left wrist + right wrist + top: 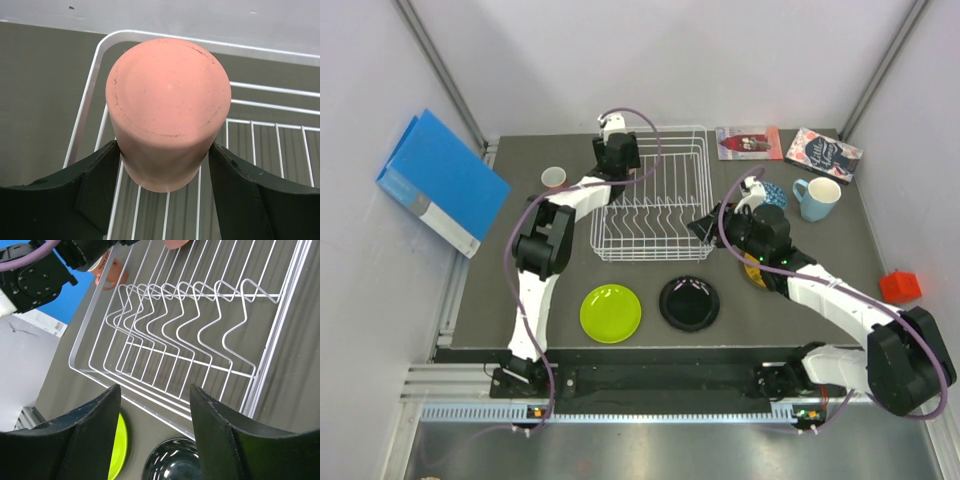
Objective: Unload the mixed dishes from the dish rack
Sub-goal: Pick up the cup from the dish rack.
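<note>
Lime-green plate and black plate lie on bench, nearest the arm bases. Right end effector released, holding nothing, by near-right corner of dish rack. Left end effector grasping salmon cup over rack's far-left corner, closed base showing.

Lab cell: white panel walls, aluminium frame struts.
</note>
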`<action>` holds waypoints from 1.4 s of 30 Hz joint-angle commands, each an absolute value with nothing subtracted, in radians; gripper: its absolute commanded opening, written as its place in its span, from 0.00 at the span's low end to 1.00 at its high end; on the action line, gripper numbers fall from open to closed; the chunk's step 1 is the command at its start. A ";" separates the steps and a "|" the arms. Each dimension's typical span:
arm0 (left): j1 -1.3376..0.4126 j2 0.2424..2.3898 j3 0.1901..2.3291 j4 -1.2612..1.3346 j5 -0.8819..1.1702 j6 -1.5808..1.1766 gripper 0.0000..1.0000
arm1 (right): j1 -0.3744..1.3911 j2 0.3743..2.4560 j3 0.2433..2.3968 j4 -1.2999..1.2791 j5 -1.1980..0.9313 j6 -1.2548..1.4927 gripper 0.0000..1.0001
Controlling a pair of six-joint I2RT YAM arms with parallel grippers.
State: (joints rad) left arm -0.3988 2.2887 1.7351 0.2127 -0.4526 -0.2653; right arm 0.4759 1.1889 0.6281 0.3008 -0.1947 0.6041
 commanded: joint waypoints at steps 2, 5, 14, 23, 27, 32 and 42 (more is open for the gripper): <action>-0.393 2.148 1.652 0.265 -0.426 -0.298 0.00 | 0.491 1.160 0.635 0.351 -0.203 0.614 0.57; -0.397 2.100 1.618 0.267 -0.419 -0.307 0.00 | 0.492 1.144 0.626 0.347 -0.196 0.617 0.57; -0.429 1.912 1.578 0.272 -0.362 -0.322 0.00 | 0.495 1.068 0.652 0.290 -0.176 0.614 0.57; -0.446 1.648 1.519 0.248 -0.028 -0.533 0.00 | 0.497 0.907 0.713 0.207 -0.080 0.594 0.57; -0.434 1.560 1.386 0.391 0.323 -0.728 0.00 | 0.497 0.855 0.733 0.170 -0.075 0.589 0.57; -0.433 1.522 1.278 0.622 0.546 -1.072 0.00 | 0.497 0.804 0.733 0.147 -0.078 0.586 0.57; -0.436 1.678 1.023 1.590 0.621 -1.798 0.00 | 0.495 0.741 0.719 0.175 -0.106 0.586 0.57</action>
State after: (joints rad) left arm -0.4355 1.6386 1.0508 1.0481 0.5838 -1.4685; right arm 0.4843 0.7662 0.6907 0.1402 -0.0921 0.6022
